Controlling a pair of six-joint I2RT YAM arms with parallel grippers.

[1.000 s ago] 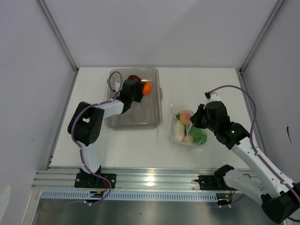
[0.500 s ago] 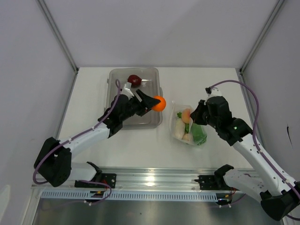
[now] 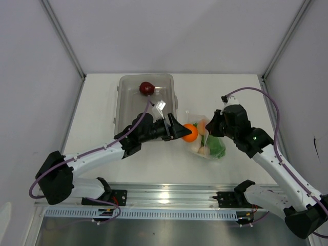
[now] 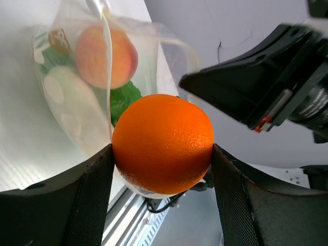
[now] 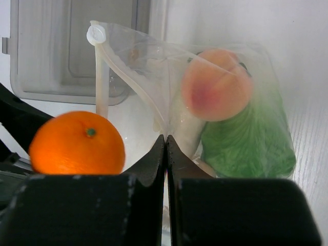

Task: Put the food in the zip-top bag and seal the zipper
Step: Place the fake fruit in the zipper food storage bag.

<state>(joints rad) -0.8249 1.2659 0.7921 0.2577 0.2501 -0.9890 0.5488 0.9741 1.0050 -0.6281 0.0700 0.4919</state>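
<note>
My left gripper [image 3: 181, 130] is shut on the orange [image 3: 190, 132] [image 4: 163, 142] and holds it just left of the zip-top bag [image 3: 209, 149]. The clear bag [image 5: 256, 66] lies on the table and holds a peach-coloured fruit [image 5: 216, 84], green lettuce [image 5: 246, 143] and a white radish [image 4: 66, 97]. My right gripper [image 5: 165, 137] is shut on the bag's mouth edge, where the zipper [image 5: 130, 84] strip runs up to a white tab. A dark red bulb [image 3: 146, 87] sits in the grey tray [image 3: 134, 108].
The grey translucent tray [image 5: 72, 51] stands at the back left of the bag. An aluminium rail [image 3: 164, 197] runs along the near table edge. White walls close in the table on the left, back and right.
My left arm has carried the orange out of the tray and rightward and up to the bag's mouth. My right gripper has kept its pinch on the bag, shifting only slightly.
</note>
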